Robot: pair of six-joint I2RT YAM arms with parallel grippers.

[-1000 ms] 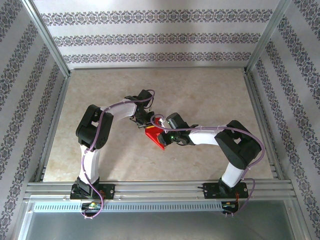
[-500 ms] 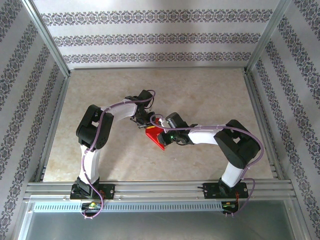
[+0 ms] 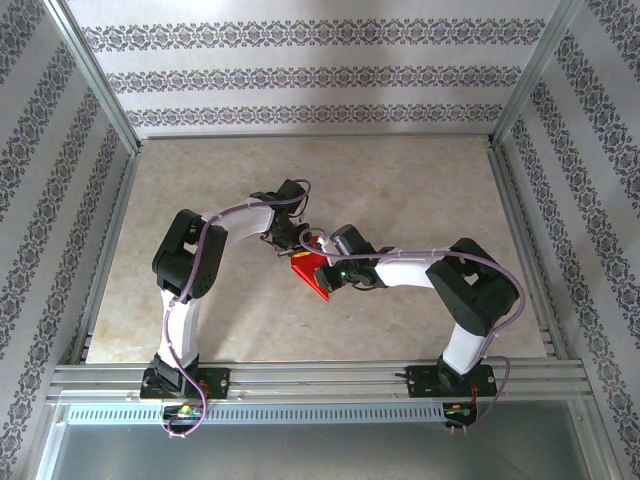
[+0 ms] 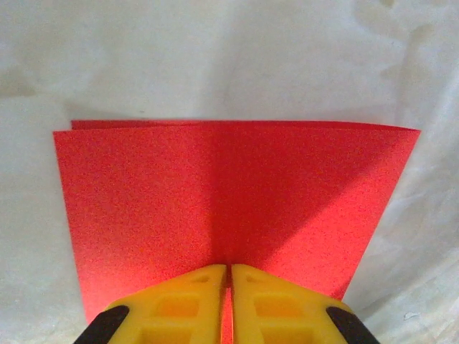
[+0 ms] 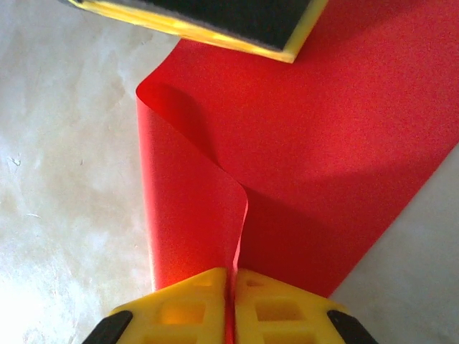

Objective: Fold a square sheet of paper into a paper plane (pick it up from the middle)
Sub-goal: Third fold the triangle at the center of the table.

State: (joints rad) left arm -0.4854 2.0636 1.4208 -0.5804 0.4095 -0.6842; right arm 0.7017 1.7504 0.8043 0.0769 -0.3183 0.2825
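The square sheet of paper (image 3: 309, 277) lies near the middle of the beige marbled tabletop (image 3: 420, 180), with both arms bent inward so that they meet over it. The left hand (image 3: 288, 244) is at the sheet's far-left side and the right hand (image 3: 326, 264) at its right side. In the left wrist view the sheet (image 4: 229, 193) looks doubled over: a second red edge peeks out along its far-left corner, and a faint crease runs down its middle. The left hand (image 4: 229, 271) has its yellow fingers pressed together on the sheet's near edge, right at that crease, with a thin sliver of red between them. In the right wrist view the right hand (image 5: 231, 274) is likewise pressed together, pinching a flap of the sheet (image 5: 330, 122) that rises off the flat part in a curl. One yellow, black-padded finger of the left hand (image 5: 215, 18) rests on the far side of the sheet.
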